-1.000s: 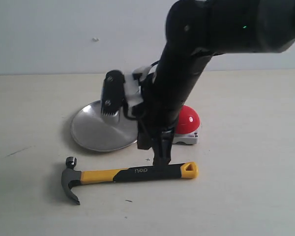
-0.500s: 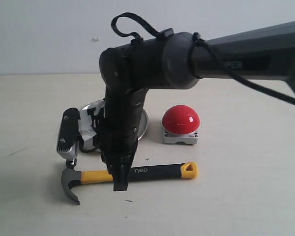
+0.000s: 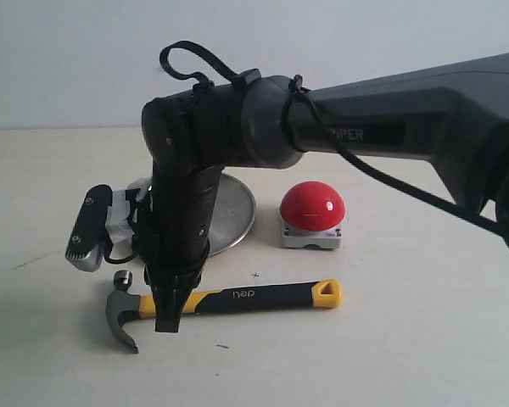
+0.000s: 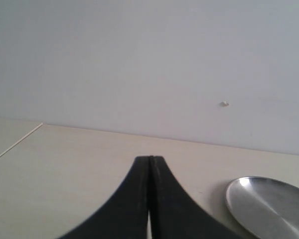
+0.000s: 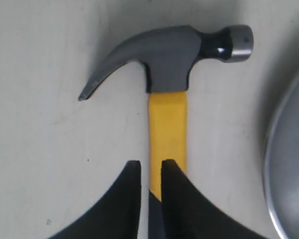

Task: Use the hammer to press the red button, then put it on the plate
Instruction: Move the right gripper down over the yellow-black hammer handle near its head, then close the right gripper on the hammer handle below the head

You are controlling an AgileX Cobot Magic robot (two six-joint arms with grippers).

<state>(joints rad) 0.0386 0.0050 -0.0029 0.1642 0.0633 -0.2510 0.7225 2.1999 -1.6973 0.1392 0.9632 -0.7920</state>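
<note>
The right gripper point(image 5: 150, 167) has slid left along the hammer point(image 3: 237, 297) to its yellow neck, its jaws now slightly parted above it (no grip yet). The hammer lies nearer than the plate point(image 3: 234, 212) and button point(image 3: 312, 206), so pickup is next. The left gripper point(image 4: 150, 162) is closed and empty.

Pale beige tabletop point(image 3: 424, 339), plain white wall point(image 3: 68, 59), small wall speck point(image 3: 164, 68)

The hammer point(image 5: 168, 109) has a dull steel head; the plate point(image 4: 269, 206) is brushed metal, the button point(image 3: 312, 206) glossy plastic, the desk point(image 3: 407, 339) matt.
</note>
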